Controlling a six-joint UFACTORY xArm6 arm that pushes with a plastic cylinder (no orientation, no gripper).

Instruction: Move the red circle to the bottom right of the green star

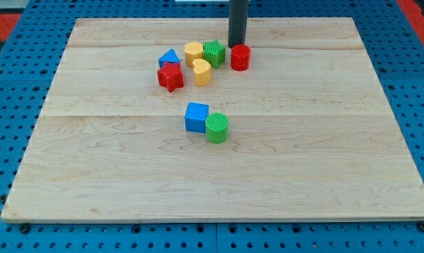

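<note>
Where the dark rod came down from the view's top, my tip (236, 46) stood just behind the red circle (240, 57), on its upper-left side; it seemed to touch the block, but I cannot tell this for sure, because the block hid the contact. This arm carried no hand, only the rod, so nothing was clamped. The red circle stood just right of the green star (214, 53), with a small gap between them. Left of the star was a yellow block (193, 52), touching it, and a yellow heart (201, 72) lay below them. Further left were a blue block (169, 58) and a red star (170, 76). Lower on the table (324, 154), well apart, a blue cube (196, 117) touched a green circle (216, 128).
</note>
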